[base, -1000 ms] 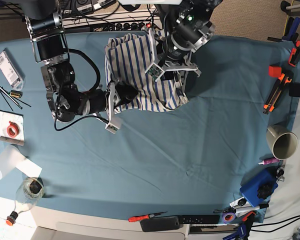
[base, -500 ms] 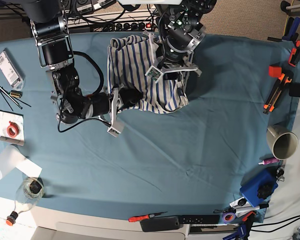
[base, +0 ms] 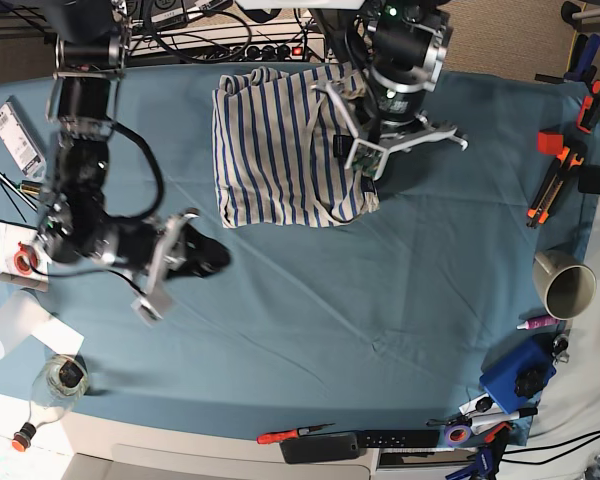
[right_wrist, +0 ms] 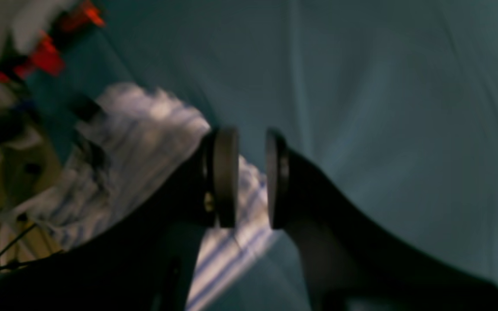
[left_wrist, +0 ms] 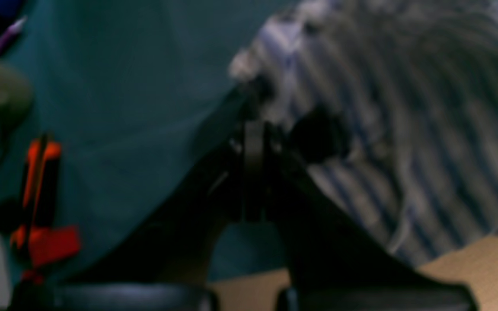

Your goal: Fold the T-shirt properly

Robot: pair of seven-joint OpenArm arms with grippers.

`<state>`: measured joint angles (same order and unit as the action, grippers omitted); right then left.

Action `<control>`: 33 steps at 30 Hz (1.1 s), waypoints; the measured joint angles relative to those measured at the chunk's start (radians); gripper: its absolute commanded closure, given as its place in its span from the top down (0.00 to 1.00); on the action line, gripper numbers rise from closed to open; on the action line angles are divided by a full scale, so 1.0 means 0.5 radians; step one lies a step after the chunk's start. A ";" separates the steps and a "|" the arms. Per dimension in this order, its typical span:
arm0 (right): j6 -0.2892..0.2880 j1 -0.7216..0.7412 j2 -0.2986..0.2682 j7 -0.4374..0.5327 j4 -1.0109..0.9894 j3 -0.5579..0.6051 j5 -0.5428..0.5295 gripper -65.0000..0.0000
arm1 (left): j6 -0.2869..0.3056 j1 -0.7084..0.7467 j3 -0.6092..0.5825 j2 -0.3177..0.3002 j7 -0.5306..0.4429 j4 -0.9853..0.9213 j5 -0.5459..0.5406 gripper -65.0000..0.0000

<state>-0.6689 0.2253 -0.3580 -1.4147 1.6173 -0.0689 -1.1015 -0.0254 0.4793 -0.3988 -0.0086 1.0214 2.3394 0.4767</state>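
Pulling my right gripper (base: 212, 255) off the T-shirt (base: 280, 150), now released over bare cloth | left gripper (left_wrist: 255, 129) clenched above it, seen by base and wrist view.

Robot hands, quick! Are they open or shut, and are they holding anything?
Left gripper: shut, above the striped T-shirt, holding nothing.
Right gripper: open, holding nothing.

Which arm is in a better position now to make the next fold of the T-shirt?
Probably the left. The left gripper is shut above the T-shirt, over its right edge in the base view. The right gripper hangs open over bare blue cloth, apart from the shirt.
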 measured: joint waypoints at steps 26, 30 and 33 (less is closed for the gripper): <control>0.028 -0.916 0.018 -0.005 0.764 -1.112 0.045 0.19 | -0.156 0.215 0.874 -0.182 0.044 -0.001 -0.505 0.00; 0.028 -0.976 0.019 -0.005 0.764 -1.194 0.053 0.19 | -0.104 0.329 1.005 -0.177 0.036 -0.001 -0.573 0.00; 0.029 -1.023 0.019 -0.005 0.764 -1.225 0.052 0.19 | -0.106 0.434 1.099 -0.179 0.037 -0.001 -0.603 0.00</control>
<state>-0.6544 -0.2863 -0.3485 -1.4170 1.9995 -0.6811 -1.0756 -0.0784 0.6964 0.1509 -0.0978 1.0397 2.3390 0.1753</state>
